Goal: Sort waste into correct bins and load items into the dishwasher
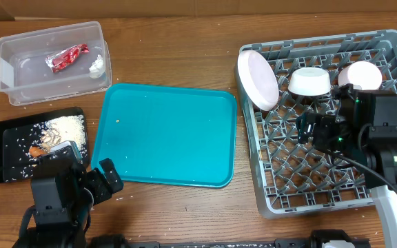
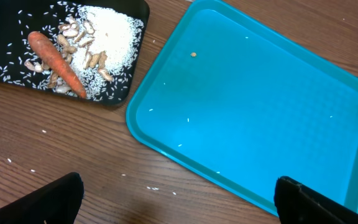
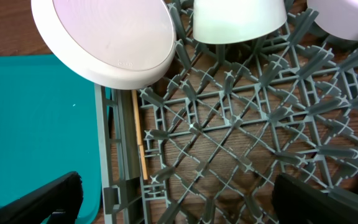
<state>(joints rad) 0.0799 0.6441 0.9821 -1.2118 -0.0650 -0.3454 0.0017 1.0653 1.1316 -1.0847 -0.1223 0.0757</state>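
The clear tub (image 1: 19, 83) at the back left holds the red wrapper (image 1: 67, 57) and the white scrap (image 1: 96, 65). The black tray (image 1: 5, 134) holds beige food bits (image 2: 79, 46), rice and the carrot (image 2: 56, 62). The grey rack (image 1: 384, 196) holds a tilted white plate (image 1: 257, 79), a white bowl (image 1: 310, 81) and a pale cup (image 1: 362, 74). A wooden chopstick (image 3: 138, 134) lies along the rack's left wall. My left gripper (image 2: 179, 199) is open and empty over the wood by the teal tray's near corner. My right gripper (image 3: 176, 199) is open and empty above the rack's lattice.
The teal serving tray (image 1: 164, 134) lies between the black tray and the rack, with a few crumbs on it. Rice grains are scattered on the wooden table (image 2: 55, 149) near the black tray. The plate (image 3: 110, 37) and bowl (image 3: 240, 18) stand just beyond my right gripper.
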